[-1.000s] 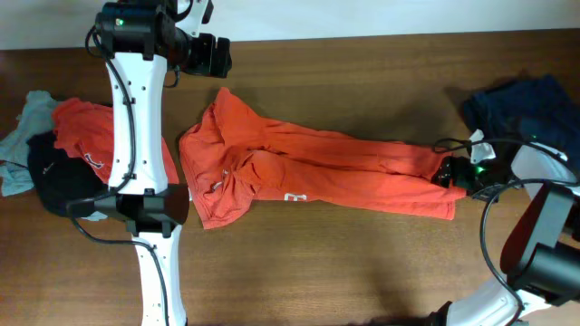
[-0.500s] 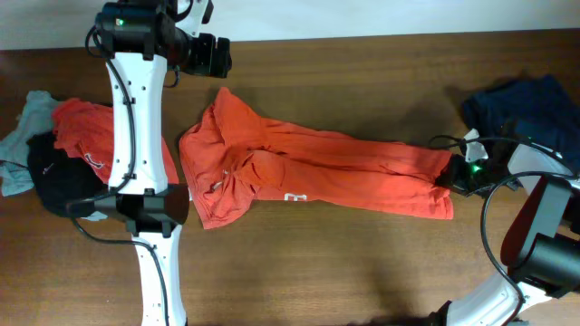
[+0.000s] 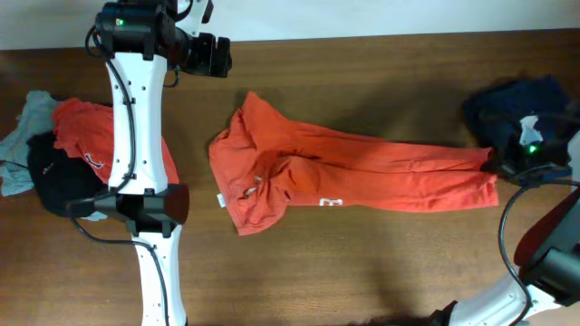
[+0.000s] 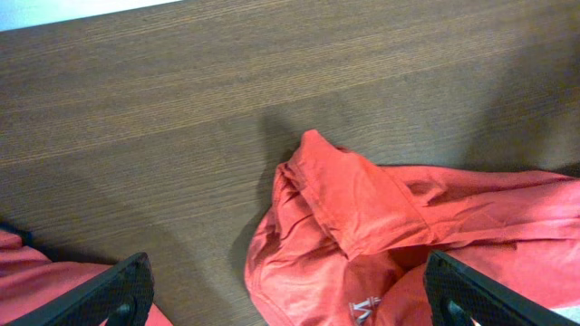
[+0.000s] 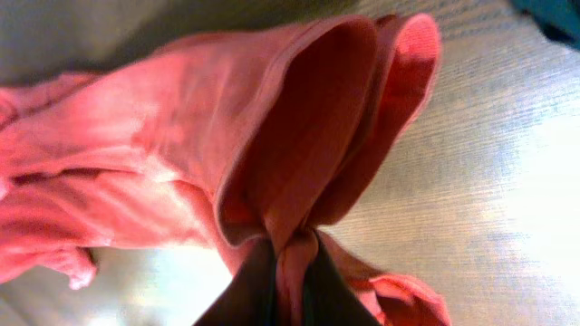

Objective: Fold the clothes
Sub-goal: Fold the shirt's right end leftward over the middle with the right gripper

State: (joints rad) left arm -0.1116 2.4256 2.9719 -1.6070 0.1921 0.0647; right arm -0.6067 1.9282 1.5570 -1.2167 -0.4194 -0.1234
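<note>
Right gripper (image 5: 288, 246) is pressed together, pinching a bunched edge of the orange T-shirt (image 3: 344, 172), which lies stretched across the table (image 3: 362, 263) centre. Left gripper (image 4: 288, 294) is spread wide near the shirt's left end. Other clothes (image 3: 54, 154) are piled far left.

Left wrist view: crumpled garment on bench, pincer spread above it.

The orange-red T-shirt (image 4: 362, 226) lies bunched on the dark wood-grain bench (image 4: 163, 109), filling the lower centre and right of the view and running off the right and bottom edges. One folded flap rises to a blunt peak toward the bench's far side. A scrap of white lettering (image 4: 363, 310) shows at the bottom edge. The left pincer (image 4: 285, 276) stands wide apart, its black fingers (image 4: 104, 294) in the two bottom corners, gripping nothing. A second red cloth (image 4: 27, 272) shows at the lower left, apart from the T-shirt.
</note>
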